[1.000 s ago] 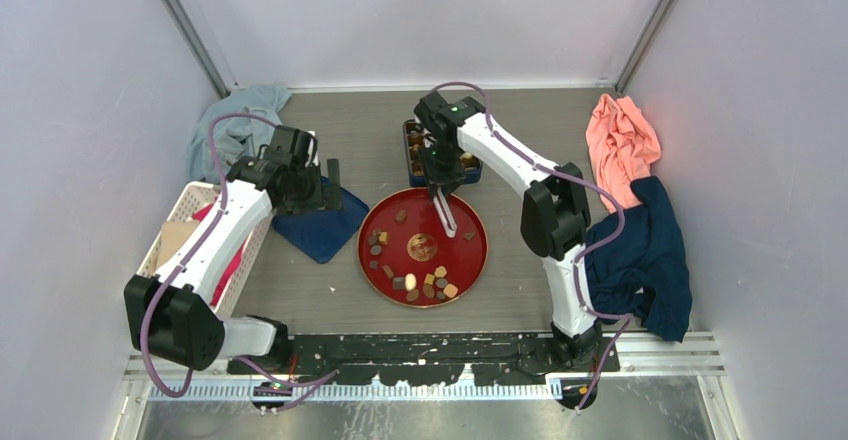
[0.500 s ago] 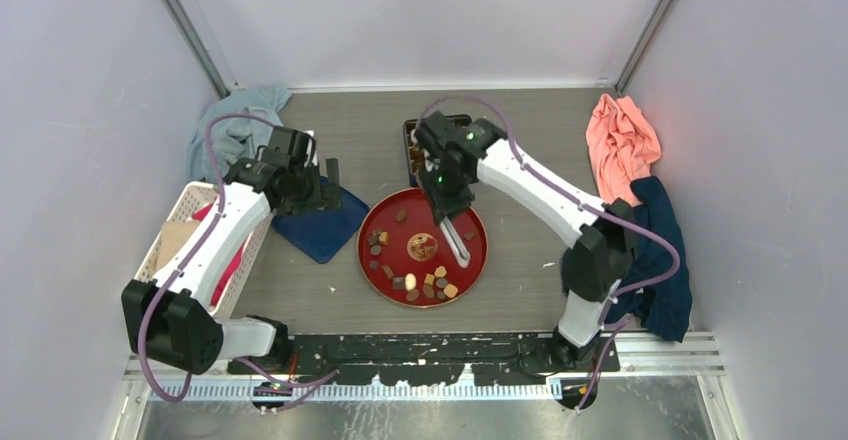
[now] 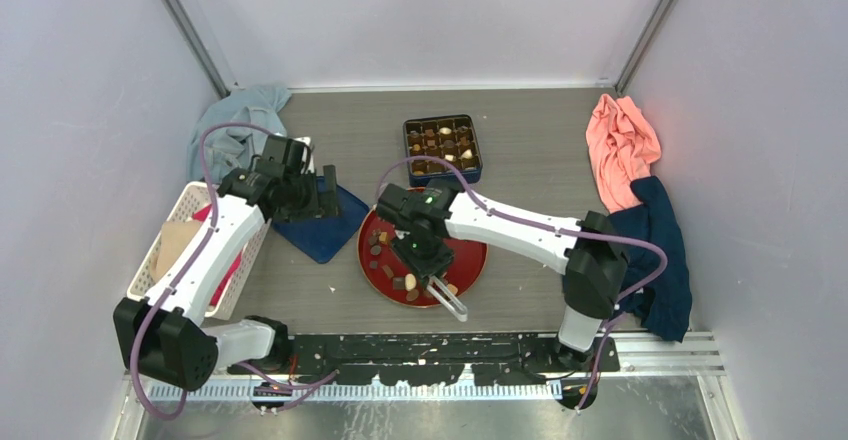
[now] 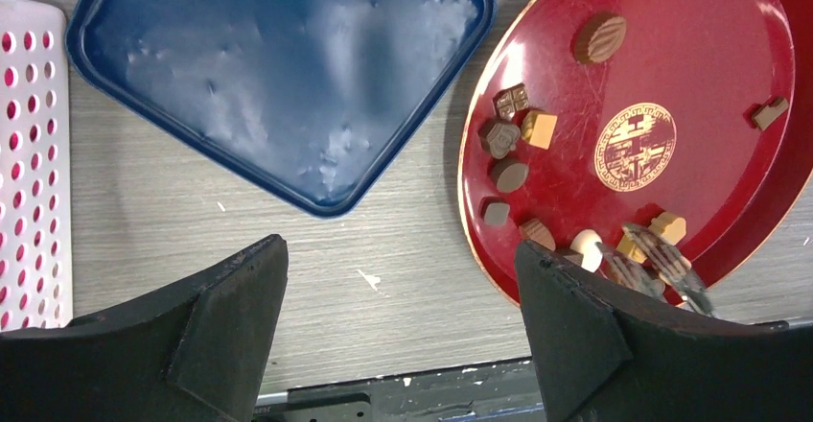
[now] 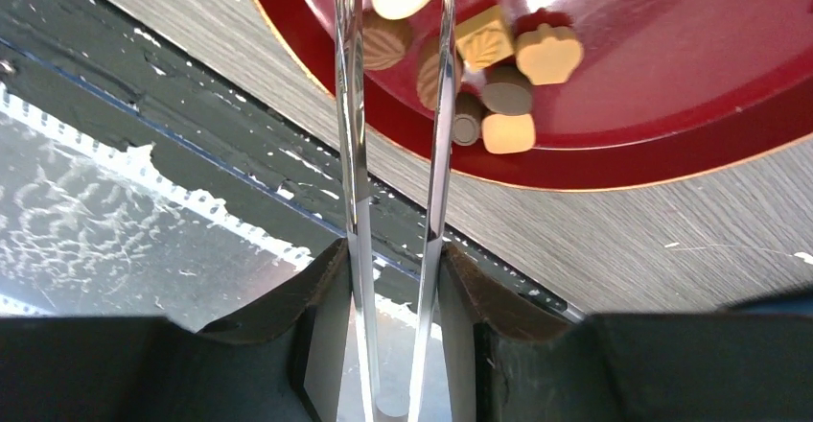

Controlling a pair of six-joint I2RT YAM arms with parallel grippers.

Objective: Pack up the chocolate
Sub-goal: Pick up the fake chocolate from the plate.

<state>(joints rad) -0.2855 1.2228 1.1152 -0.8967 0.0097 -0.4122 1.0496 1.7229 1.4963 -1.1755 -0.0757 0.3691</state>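
The table [image 3: 540, 150] has a grey wood-grain surface. Plain pale walls [image 3: 430, 20] stand beyond and to both sides of the right claw [image 3: 434, 276]. Metal corner posts [image 3: 655, 20] stand at the rear. Lighting is even.

round red plate [image 4: 709, 48] centre | square dark-blue tin lid [image 4: 288, 86] just left of it | compartmented dark-blue tin [image 3: 445, 178] behind | white perforated basket [image 4: 34, 153] far left | grey-blue cloth [image 3: 235, 125] back-left | salmon cloth [image 3: 620, 145] touching navy cloth [image 3: 655, 250], right | clear tongs [image 5: 351, 153] above plate's near rim

Loose chocolate pieces [image 4: 538, 128], round and square, brown, tan and cream, crowd the left and near rim of the red plate [image 4: 700, 38], more sitting in compartments of the box [image 3: 472, 174].
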